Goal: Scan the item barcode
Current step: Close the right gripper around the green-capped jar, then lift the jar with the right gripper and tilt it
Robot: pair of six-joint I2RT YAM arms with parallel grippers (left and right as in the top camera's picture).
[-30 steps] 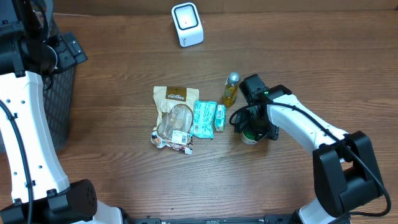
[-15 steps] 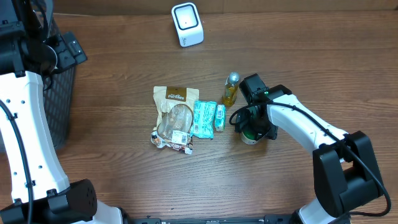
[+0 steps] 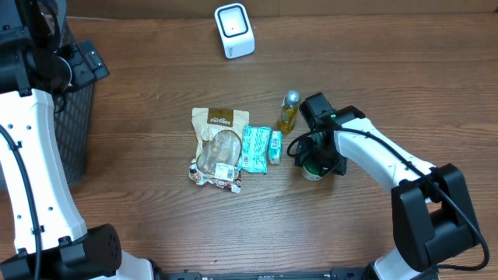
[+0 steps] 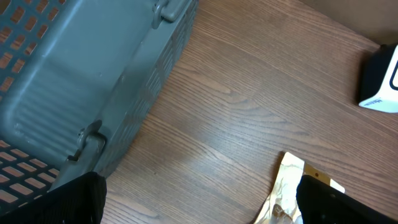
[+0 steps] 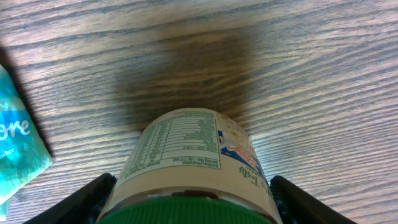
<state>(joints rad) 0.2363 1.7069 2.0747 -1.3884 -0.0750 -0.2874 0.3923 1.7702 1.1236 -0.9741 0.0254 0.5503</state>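
Right gripper (image 5: 186, 202) straddles green-lidded cream-label jar (image 5: 186, 149); left gripper (image 4: 199, 205) spread wide, empty.
Brown wood-grain table (image 3: 156, 78), no room visible beyond it. Right fingers (image 5: 102, 186) sit against both sides of the jar, which stands upright on the table right of the teal packets (image 3: 255, 148); can't tell if actually clamped. Left gripper hangs over bare wood beside the grey slotted plastic basket (image 4: 74, 74) at the table's left edge. White box scanner (image 3: 234, 29) at far edge, well apart from the jar. Tan snack pouch (image 3: 218, 148) and a small yellow bottle with silver cap (image 3: 289, 113) lie near.
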